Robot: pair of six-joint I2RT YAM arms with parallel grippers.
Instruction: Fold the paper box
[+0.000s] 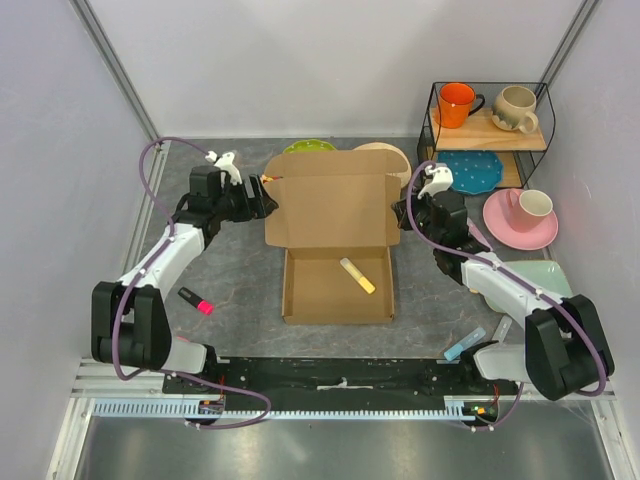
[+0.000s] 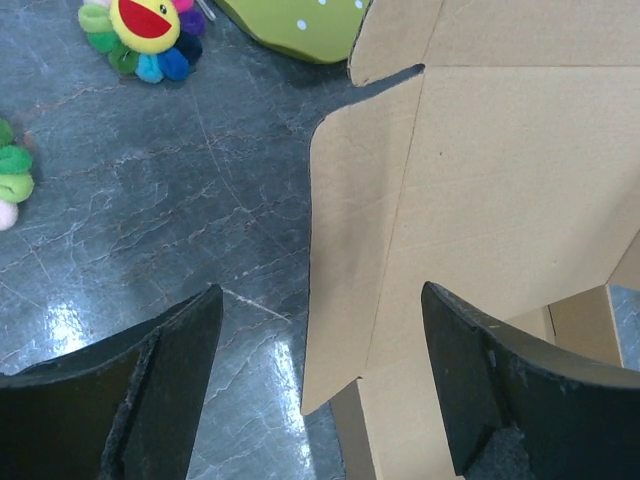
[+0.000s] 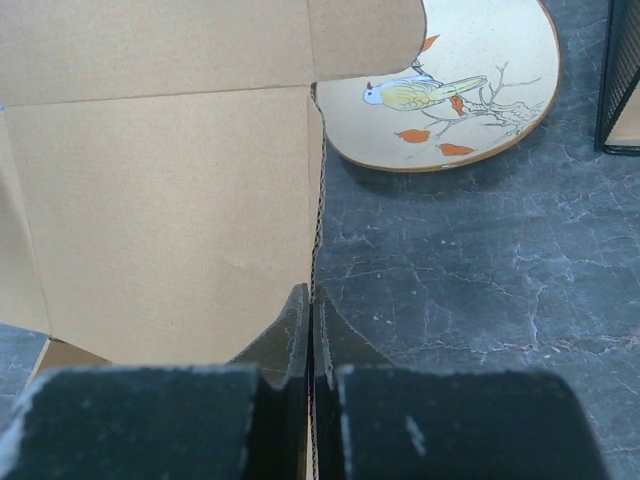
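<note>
The paper box [image 1: 335, 210] is brown corrugated cardboard in the middle of the table. Its lid stands raised behind the shallow base, and a yellow marker [image 1: 357, 275] lies in the base. My left gripper [image 1: 268, 195] is open at the lid's left edge. In the left wrist view the lid's side flap [image 2: 350, 250] sits between the spread fingers [image 2: 170, 350] of the left gripper [image 2: 322, 290], touching neither. My right gripper [image 1: 403, 213] is at the lid's right edge. The right wrist view shows this gripper [image 3: 312, 295] shut on the box's [image 3: 170, 210] thin corrugated edge.
A green plate [image 1: 308, 147] and a bird-painted plate [image 3: 450, 90] lie behind the box. A wire shelf [image 1: 490, 130] with mugs and a pink plate with a cup [image 1: 520, 218] stand at the right. Markers lie at the near left [image 1: 197, 300] and near right [image 1: 464, 344]. A plush flower [image 2: 150, 35] lies left.
</note>
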